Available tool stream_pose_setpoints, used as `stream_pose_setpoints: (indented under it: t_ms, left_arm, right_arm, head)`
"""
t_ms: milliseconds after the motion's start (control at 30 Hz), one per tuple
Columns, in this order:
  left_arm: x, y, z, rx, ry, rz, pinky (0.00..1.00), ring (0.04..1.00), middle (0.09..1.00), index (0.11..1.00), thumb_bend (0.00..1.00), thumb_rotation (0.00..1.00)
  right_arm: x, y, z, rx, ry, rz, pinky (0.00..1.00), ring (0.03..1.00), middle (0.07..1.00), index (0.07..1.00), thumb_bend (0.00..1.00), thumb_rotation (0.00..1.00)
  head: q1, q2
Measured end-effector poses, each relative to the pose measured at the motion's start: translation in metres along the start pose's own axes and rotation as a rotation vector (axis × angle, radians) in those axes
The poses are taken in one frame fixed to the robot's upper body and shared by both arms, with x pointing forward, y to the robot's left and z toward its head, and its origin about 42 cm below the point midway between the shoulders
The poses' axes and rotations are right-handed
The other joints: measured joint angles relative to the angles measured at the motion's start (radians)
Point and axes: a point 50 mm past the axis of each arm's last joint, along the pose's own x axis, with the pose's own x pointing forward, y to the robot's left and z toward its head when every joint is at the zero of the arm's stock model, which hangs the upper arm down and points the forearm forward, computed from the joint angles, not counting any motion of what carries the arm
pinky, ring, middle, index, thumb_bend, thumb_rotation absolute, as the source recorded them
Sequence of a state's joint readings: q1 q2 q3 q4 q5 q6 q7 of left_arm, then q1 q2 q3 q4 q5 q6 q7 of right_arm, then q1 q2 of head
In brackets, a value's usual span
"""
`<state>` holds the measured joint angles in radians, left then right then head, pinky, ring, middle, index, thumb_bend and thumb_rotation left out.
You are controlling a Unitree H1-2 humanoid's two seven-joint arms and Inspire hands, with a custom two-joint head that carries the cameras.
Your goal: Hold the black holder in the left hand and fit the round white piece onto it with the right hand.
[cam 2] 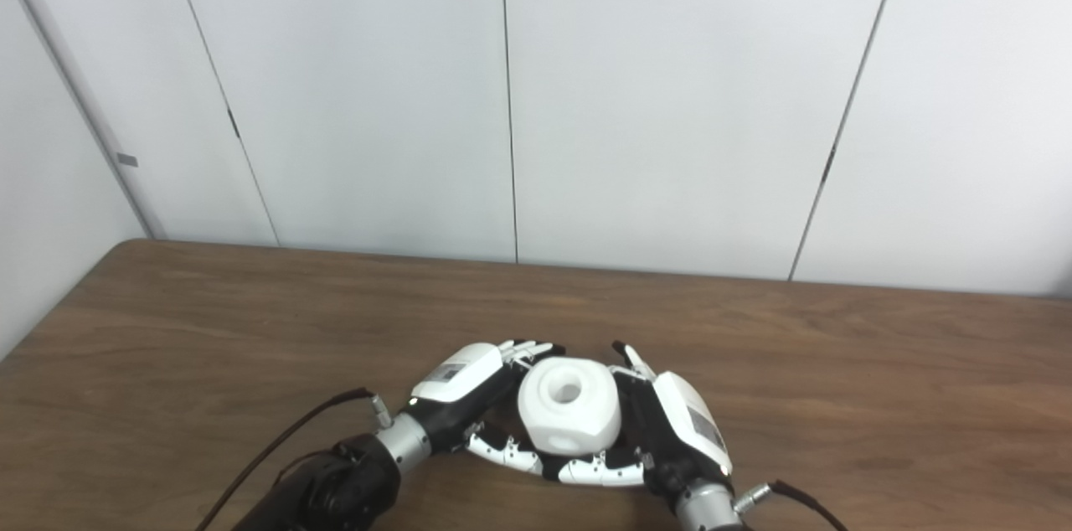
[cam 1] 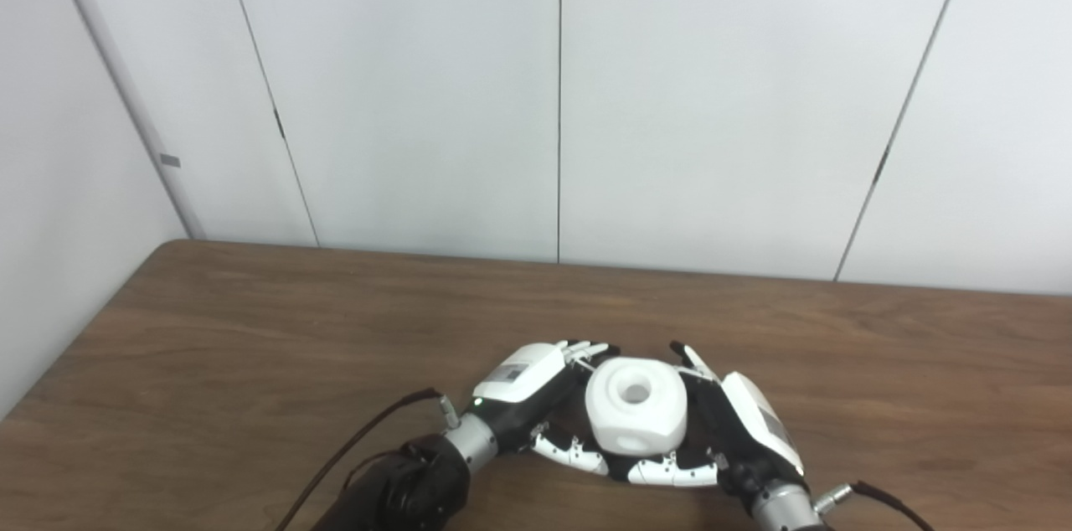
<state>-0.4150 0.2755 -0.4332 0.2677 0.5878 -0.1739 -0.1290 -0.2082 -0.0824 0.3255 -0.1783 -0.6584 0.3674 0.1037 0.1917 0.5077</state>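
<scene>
The round white piece (cam 1: 636, 412), a rounded block with a hole in its top, sits low over the table near the front edge, between my two hands. My left hand (cam 1: 536, 393) cups its left side, fingers curled behind it and thumb in front. My right hand (cam 1: 741, 422) closes on its right side in the same way. Under the white piece only the black tips of the two thumbs show; the black holder (cam 1: 618, 471) is not in sight.
The brown wooden table (cam 1: 251, 330) runs to a white panelled wall (cam 1: 553, 95) behind. A black cable (cam 1: 360, 439) runs along my left forearm, and another cable (cam 1: 888, 502) leaves the right wrist.
</scene>
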Motion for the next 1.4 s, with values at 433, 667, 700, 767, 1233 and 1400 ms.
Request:
stream_pose_setpoints:
  t_ms: [433, 667, 700, 767, 1233, 1400]
  left_arm:
    - [0.000, 0.000, 0.000, 0.000, 0.000, 0.000, 1.00, 0.967, 0.949, 0.476, 0.51, 0.05]
    - [0.000, 0.000, 0.000, 0.000, 0.000, 0.000, 1.00, 0.967, 0.950, 0.476, 0.51, 0.05]
    - [0.000, 0.000, 0.000, 0.000, 0.000, 0.000, 1.00, 0.966, 0.948, 0.476, 0.51, 0.05]
    - [0.000, 0.000, 0.000, -0.001, -0.002, 0.000, 1.00, 0.964, 0.946, 0.476, 0.51, 0.05]
    - [-0.001, 0.001, -0.004, -0.008, -0.016, 0.008, 1.00, 0.965, 0.947, 0.477, 0.51, 0.05]
    - [-0.002, 0.001, -0.006, -0.016, -0.016, 0.008, 1.00, 0.967, 0.947, 0.477, 0.51, 0.05]
  right_arm:
    - [0.000, -0.001, 0.000, -0.013, -0.002, 0.000, 0.80, 0.955, 0.969, 0.771, 0.87, 0.35]
    - [0.001, -0.001, 0.001, -0.017, -0.004, 0.003, 0.79, 0.946, 0.967, 0.799, 0.90, 0.34]
    - [0.001, -0.002, 0.000, -0.019, -0.004, 0.004, 0.79, 0.939, 0.964, 0.817, 0.92, 0.34]
    - [0.002, -0.003, 0.000, -0.023, -0.005, 0.003, 0.79, 0.936, 0.962, 0.832, 0.94, 0.34]
    - [0.002, -0.011, 0.000, -0.026, 0.007, 0.057, 0.83, 0.981, 1.000, 1.000, 1.00, 0.38]
    - [0.002, -0.012, -0.001, -0.023, 0.012, 0.059, 0.84, 0.992, 1.000, 1.000, 1.00, 0.42]
  head:
    - [-0.006, 0.000]
    - [-0.006, 0.000]
    - [-0.011, -0.003]
    - [-0.012, -0.005]
    - [-0.044, -0.025]
    - [-0.052, -0.031]
